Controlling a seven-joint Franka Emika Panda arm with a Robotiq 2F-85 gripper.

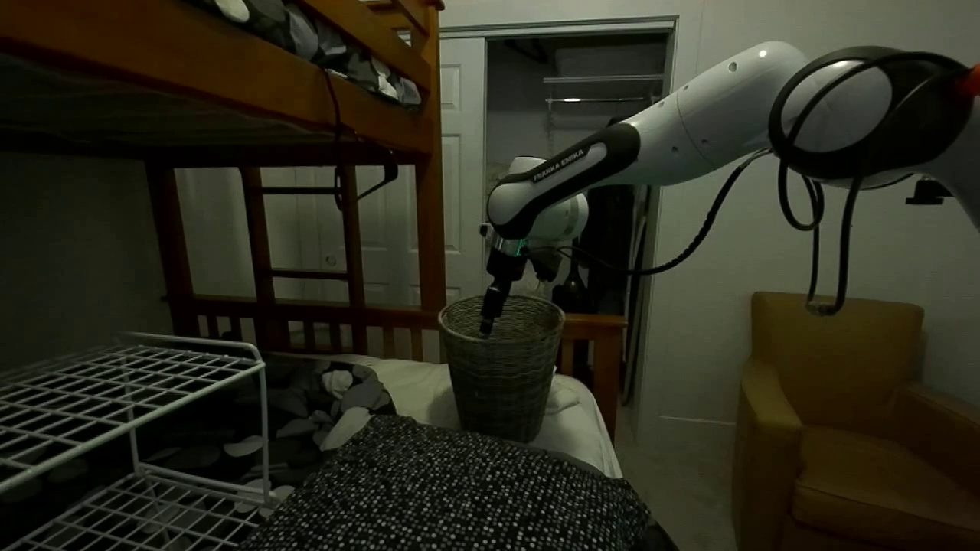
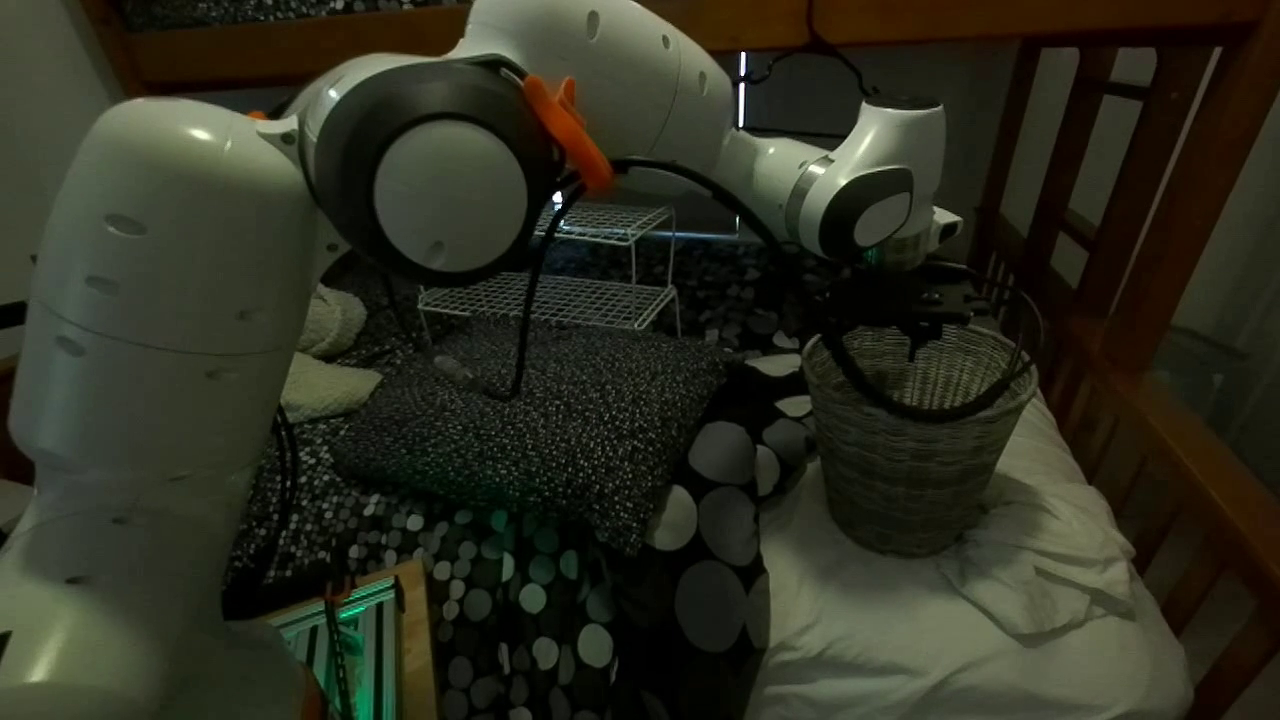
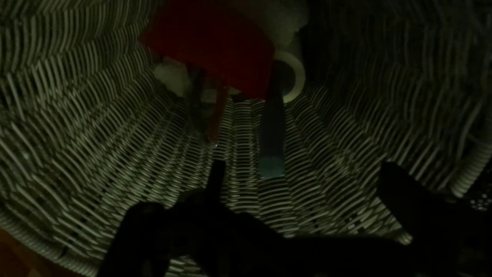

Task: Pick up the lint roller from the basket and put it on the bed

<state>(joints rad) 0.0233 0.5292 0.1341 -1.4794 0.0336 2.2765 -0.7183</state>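
Note:
The grey woven basket (image 1: 501, 383) stands upright on the bed (image 1: 452, 490); both also show in an exterior view, the basket (image 2: 905, 470) on the white sheet of the bed (image 2: 880, 640). In the dark wrist view, what looks like the lint roller (image 3: 272, 142) lies inside the basket (image 3: 146, 165), its dark handle with a teal end against the wall. A pale ring, perhaps its roll, shows beside a red item. My gripper (image 3: 302, 163) is open and empty, its fingertips either side of the handle's line and apart from it. The gripper (image 1: 488, 325) dips inside the basket's rim.
A red flat item (image 3: 215, 46) and a clear-orange item (image 3: 215, 115) lie in the basket too. A white wire rack (image 1: 130, 383) stands on the bed. The upper bunk's wooden rail (image 1: 230, 84) overhangs, with a dark hanger (image 1: 383, 180). A tan armchair (image 1: 834, 383) stands beside.

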